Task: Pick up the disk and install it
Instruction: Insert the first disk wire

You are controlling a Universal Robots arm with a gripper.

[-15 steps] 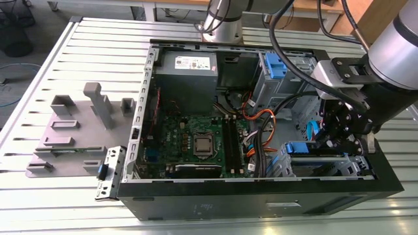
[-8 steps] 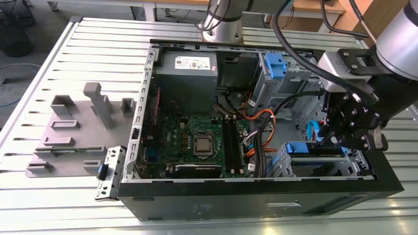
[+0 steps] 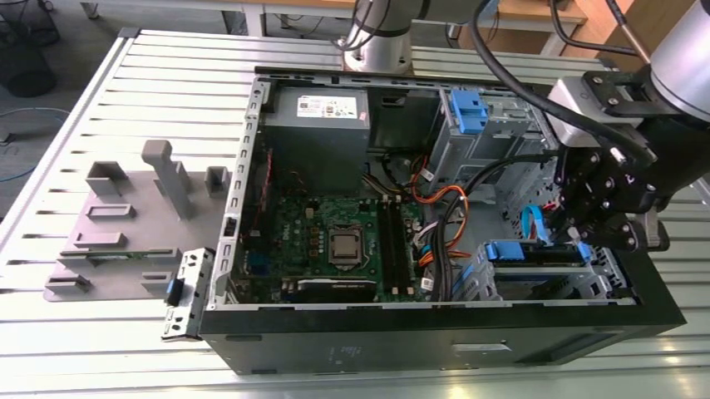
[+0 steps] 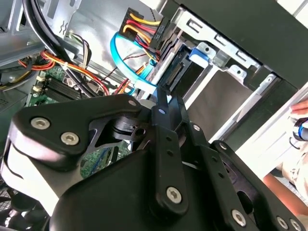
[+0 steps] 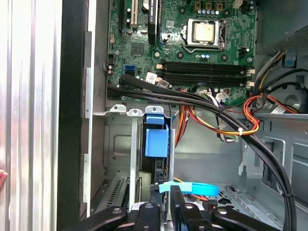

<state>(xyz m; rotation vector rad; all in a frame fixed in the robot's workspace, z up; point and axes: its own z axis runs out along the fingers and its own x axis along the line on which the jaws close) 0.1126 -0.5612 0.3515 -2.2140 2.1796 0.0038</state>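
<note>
Slatted metal desk (image 3: 133, 75) carries open computer case (image 3: 444, 349); hand (image 3: 588, 235) hovers at disk (image 3: 530, 253) seated in drive cage, fingers slightly open, gripping nothing visible.

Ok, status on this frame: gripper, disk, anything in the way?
Gripper slightly open, at grey metal drive cage. Silver hard drive in blue plastic carrier sits in cage. Light-blue flat cable right beside gripper.

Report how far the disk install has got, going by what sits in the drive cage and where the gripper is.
Looks done: the disk, with its blue carrier, already sits in the drive cage at the front of the open computer case. In hand: the gripper hangs right over the disk's end, beside the blue data cable. Left: whether the disk is fully seated cannot be told.
</note>
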